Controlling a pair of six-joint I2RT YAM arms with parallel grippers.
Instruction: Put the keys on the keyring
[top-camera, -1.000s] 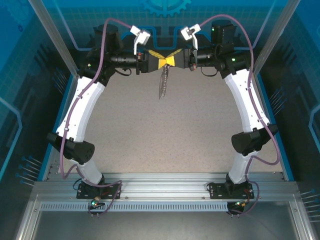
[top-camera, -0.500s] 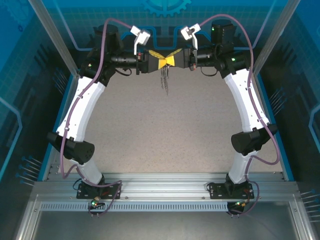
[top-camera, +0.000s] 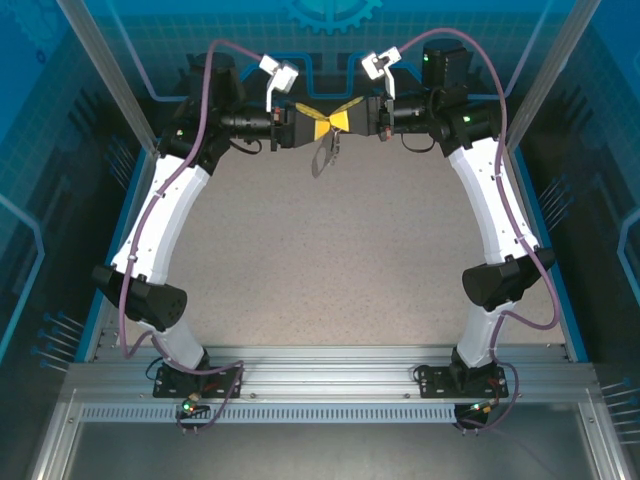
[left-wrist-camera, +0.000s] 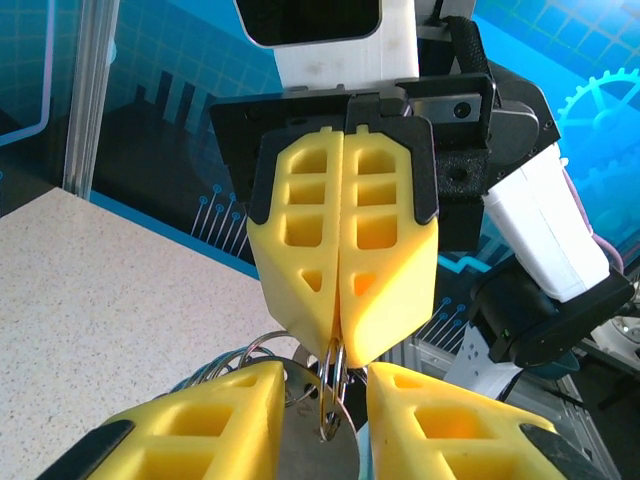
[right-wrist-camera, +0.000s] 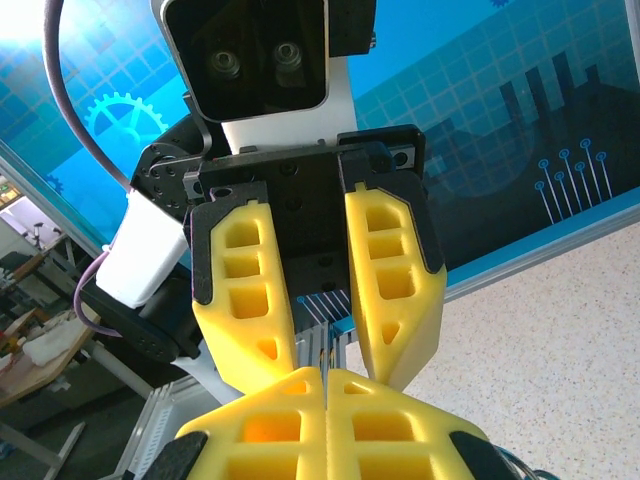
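Above the far table (top-camera: 330, 260): chain (top-camera: 322, 162) drawn up shorter, threading likely underway. Right gripper (left-wrist-camera: 338, 350) pinched on thin ring (left-wrist-camera: 328, 412), left gripper (left-wrist-camera: 325, 388) part-closed, not yet holding keyring (left-wrist-camera: 310, 455).

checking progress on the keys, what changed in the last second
The silvery chain dangling from the meeting grippers drew up and now hangs shorter. Left gripper and right gripper stayed fingertip to fingertip above the table's far edge.

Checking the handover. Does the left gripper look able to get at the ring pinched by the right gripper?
Likely yes: the left gripper faces the right gripper tip to tip, and the ring hangs in the gap between the left fingers, nothing blocking.
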